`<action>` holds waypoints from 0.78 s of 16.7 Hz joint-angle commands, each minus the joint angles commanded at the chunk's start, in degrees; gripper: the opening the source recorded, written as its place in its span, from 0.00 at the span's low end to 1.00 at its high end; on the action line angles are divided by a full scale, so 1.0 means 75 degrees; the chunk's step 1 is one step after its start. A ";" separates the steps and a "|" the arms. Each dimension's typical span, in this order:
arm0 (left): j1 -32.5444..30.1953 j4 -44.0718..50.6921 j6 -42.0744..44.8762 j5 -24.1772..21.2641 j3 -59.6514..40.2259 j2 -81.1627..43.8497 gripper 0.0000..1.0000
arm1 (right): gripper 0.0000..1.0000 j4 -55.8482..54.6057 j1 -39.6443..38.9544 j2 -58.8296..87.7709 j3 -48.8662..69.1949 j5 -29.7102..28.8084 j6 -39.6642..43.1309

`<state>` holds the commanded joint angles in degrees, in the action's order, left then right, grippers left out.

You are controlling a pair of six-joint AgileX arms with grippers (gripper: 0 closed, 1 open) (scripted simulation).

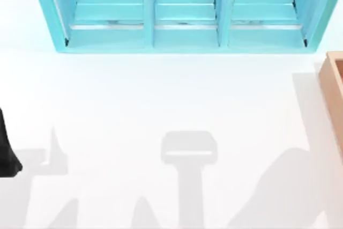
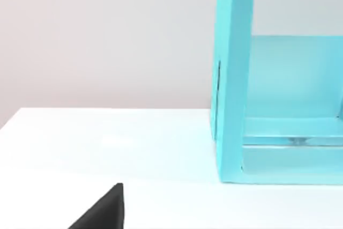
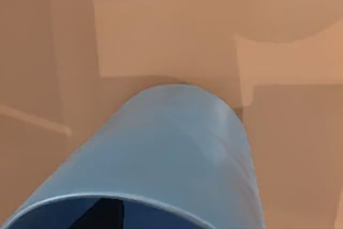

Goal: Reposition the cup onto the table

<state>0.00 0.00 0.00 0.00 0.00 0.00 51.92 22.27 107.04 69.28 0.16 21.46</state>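
The cup (image 3: 171,154) is inside the wooden box (image 1: 333,79), which stands at the right edge of the table (image 1: 161,100). In the right wrist view the blue cup lies very close under the camera, with its open rim toward the lens and the tan floor of the box behind it. I think the right arm is down in the box in order to take the cup, because the cup must leave the box before it can stand on the table. Whether it already grasps the cup, I cannot tell.

The left arm (image 1: 6,148) waits at the left edge of the table, well apart from the box; a dark part of it appears low in the left wrist view. The turquoise shelf (image 1: 182,14) stands along the far edge. The middle of the table is free, so the cup can probably go there.
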 joint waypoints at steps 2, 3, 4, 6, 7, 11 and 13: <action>0.0000 0.0000 0.0000 0.0000 0.0000 0.0000 1.00 | 1.00 -0.0104 0.0013 0.0038 -0.0086 -0.0004 0.0006; 0.0000 0.0000 0.0000 0.0000 0.0000 0.0000 1.00 | 1.00 -0.0104 0.0013 0.0038 -0.0086 -0.0004 0.0006; 0.0000 0.0000 0.0000 0.0000 0.0000 0.0000 1.00 | 1.00 -0.0104 0.0013 0.0038 -0.0086 -0.0004 0.0006; 0.0000 0.0000 0.0000 0.0000 0.0000 0.0000 1.00 | 0.92 -0.0104 0.0013 0.0038 -0.0086 -0.0004 0.0006; 0.0000 0.0000 0.0000 0.0000 0.0000 0.0000 1.00 | 0.85 -0.0104 0.0013 0.0038 -0.0086 -0.0004 0.0006; 0.0000 0.0000 0.0000 0.0000 0.0000 0.0000 1.00 | 0.55 -0.0104 0.0013 0.0038 -0.0086 -0.0004 0.0006; 0.0000 0.0000 0.0000 0.0000 0.0000 0.0000 1.00 | 0.40 -0.0104 0.0013 0.0038 -0.0086 -0.0004 0.0006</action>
<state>0.00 0.00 0.00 0.00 0.00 0.00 51.14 22.37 107.33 68.63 0.14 21.50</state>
